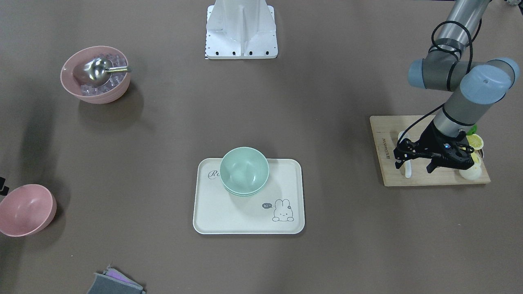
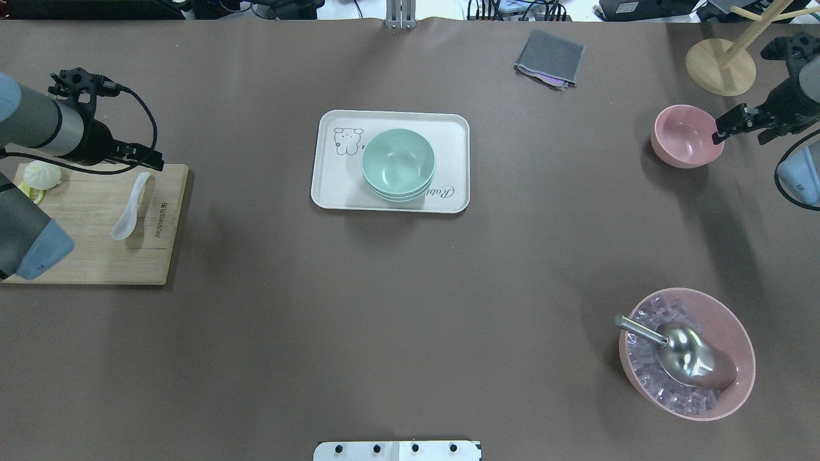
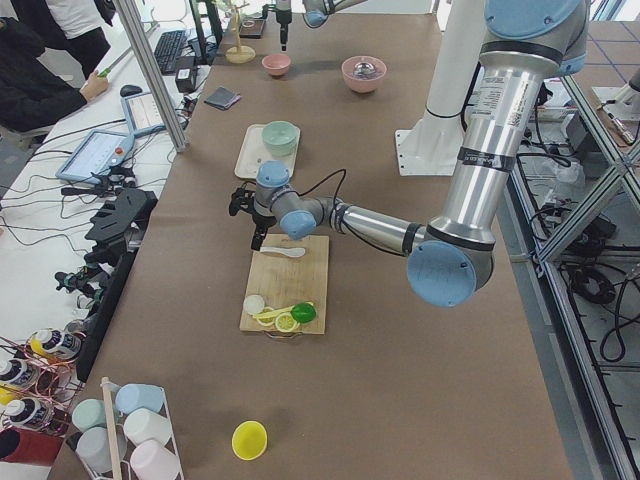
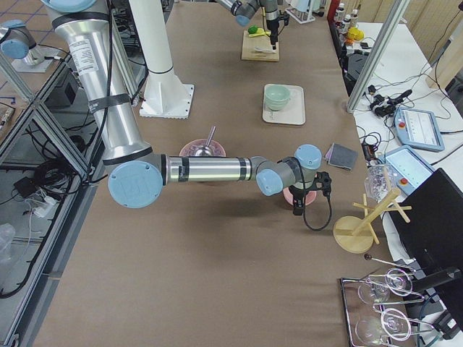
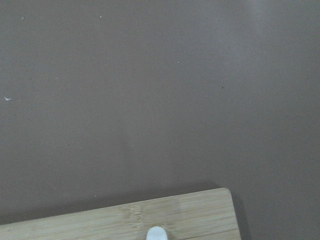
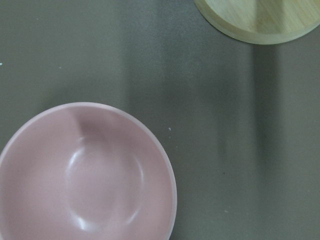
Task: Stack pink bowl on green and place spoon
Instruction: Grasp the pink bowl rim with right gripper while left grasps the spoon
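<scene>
Wrist views crop spoon (image 5: 156, 233) to a tip, pink bowl (image 6: 85, 175) partly.

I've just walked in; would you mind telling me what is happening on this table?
The left gripper hangs open over the white soup spoon on the wooden cutting board. The right gripper sits at the rim of the empty pink bowl. Neither item is lifted yet; the stacked green bowls wait on the cream tray.

Bright, even light falls from above. The desk (image 2: 256, 333) looks matte, and soft, wide shadows lie beside the tray (image 2: 448, 128) and the pink bowl (image 2: 679, 137). The metal scoop (image 2: 688, 362) and the pink bowl glint. Exterior views are sharp; both wrist views are slightly soft.
</scene>
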Robot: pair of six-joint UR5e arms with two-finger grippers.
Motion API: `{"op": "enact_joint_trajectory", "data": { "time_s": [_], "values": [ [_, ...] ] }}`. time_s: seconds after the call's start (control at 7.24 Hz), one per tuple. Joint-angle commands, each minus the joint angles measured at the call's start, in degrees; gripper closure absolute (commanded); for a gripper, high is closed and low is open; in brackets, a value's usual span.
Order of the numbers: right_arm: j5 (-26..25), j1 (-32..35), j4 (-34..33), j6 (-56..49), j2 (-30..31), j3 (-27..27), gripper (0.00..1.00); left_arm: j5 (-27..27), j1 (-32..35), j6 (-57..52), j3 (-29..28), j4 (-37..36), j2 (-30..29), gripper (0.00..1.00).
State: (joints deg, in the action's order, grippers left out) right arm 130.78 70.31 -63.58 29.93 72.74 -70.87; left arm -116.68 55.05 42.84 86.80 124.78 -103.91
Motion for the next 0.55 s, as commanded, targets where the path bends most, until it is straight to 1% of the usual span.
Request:
{"op": "enact_joint_trajectory", "data": {
  "time_s": [0.0, 0.14, 0.28, 0.41],
  "values": [
    [-0.6, -1.2, 2.1, 0.5, -0.8, 2.4, 0.07, 0.1, 0.0, -0.1, 0.0, 0.0, -0.1, 0.02],
    [-0.8, -1.7, 2.1, 0.5, -0.7, 2.3, 0.27, 0.1, 0.1, -0.2, 0.0, 0.0, -0.1, 0.02],
    [-0.8, -2.3, 2.1, 0.5, -0.7, 2.9, 0.62, 0.1, 0.1, -0.2, 0.0, 0.1, -0.1, 0.03],
    [-0.8, -2.5, 2.1, 0.5, -0.7, 3.1, 0.89, 0.1, 0.0, -0.2, 0.0, 0.1, -0.1, 0.03]
  ]
}}
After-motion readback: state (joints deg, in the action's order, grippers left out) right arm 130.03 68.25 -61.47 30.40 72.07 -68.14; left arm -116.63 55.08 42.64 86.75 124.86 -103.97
